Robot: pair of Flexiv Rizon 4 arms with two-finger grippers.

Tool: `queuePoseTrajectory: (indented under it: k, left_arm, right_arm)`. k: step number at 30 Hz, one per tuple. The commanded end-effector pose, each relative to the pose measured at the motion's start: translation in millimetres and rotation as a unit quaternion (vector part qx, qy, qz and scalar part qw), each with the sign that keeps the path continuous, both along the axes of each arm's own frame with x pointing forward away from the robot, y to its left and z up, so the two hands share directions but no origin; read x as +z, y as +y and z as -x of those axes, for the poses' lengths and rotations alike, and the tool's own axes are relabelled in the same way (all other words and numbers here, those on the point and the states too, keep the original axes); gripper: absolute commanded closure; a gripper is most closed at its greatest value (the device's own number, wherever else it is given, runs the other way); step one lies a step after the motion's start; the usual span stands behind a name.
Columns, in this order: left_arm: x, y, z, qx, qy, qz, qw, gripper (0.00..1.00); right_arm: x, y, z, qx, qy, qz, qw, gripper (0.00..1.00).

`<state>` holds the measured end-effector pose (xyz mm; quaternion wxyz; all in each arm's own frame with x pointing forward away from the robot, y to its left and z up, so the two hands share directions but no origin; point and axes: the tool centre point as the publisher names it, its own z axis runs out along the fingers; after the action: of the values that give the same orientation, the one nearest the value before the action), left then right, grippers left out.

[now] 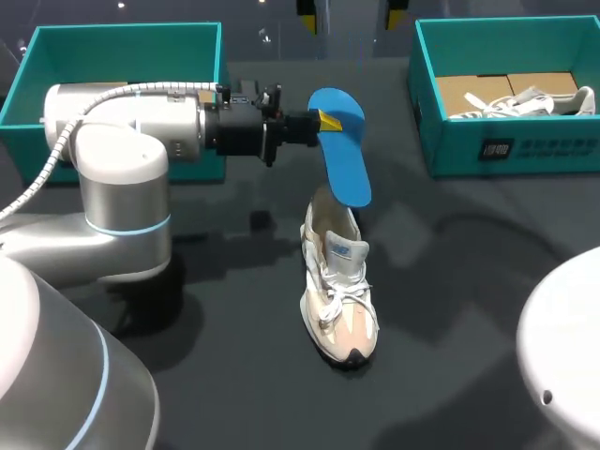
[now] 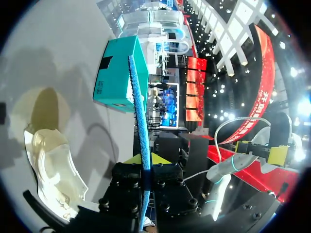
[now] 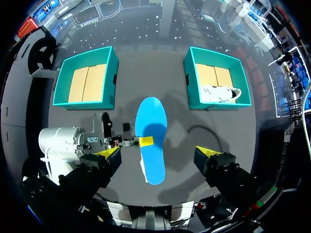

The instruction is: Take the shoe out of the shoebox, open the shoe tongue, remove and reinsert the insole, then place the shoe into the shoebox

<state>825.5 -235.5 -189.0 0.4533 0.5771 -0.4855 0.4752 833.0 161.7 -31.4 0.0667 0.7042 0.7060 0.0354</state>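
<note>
Left arm (image 1: 122, 178), left gripper (image 1: 326, 122) clamped on blue insole (image 1: 345, 169) just above shoe (image 1: 339, 291), midway between table's (image 1: 234, 375) side edges; right gripper (image 3: 158, 154) spread apart; advise feeding lower end into collar, aligned lengthwise.

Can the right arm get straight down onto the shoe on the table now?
Probably not from above: the blue insole, held in the left end effector, hangs over the shoe. Its toe end looks free.

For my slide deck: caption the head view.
Left gripper holds the blue insole above the shoe on the table.
</note>
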Motion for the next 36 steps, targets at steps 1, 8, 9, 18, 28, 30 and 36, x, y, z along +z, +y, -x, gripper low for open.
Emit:
queuePoseTrajectory:
  k: [1,8,9,18,28,30,36]
  left_arm:
    - [0,-1,0.2,0.001,0.000,-0.001,1.000,1.00]
    - [0,-1,0.2,0.001,0.000,-0.001,1.000,1.00]
    - [0,-1,0.2,0.001,0.000,-0.001,1.000,1.00]
    - [0,-1,0.2,0.001,0.000,-0.001,1.000,1.00]
    - [0,-1,0.2,0.001,0.000,-0.001,1.000,1.00]
    - [0,-1,0.2,0.001,0.000,-0.001,1.000,1.00]
    - [0,-1,0.2,0.001,0.000,-0.001,1.000,1.00]
  right_arm:
    - [0,0,0.3,0.000,0.000,0.000,1.000,0.00]
    - [0,-1,2.2,-0.001,-0.001,-0.004,1.000,0.00]
    - [0,-2,2.3,-0.001,0.000,-0.008,1.000,0.00]
    - [-1,-22,2.9,-0.004,0.001,-0.083,0.997,0.00]
    - [-17,-54,0.8,-0.011,0.021,-0.218,0.976,0.00]
    - [-20,-57,0.5,-0.014,0.024,-0.243,0.970,0.00]
    - [-27,-68,0.1,-0.014,0.028,-0.310,0.950,0.00]
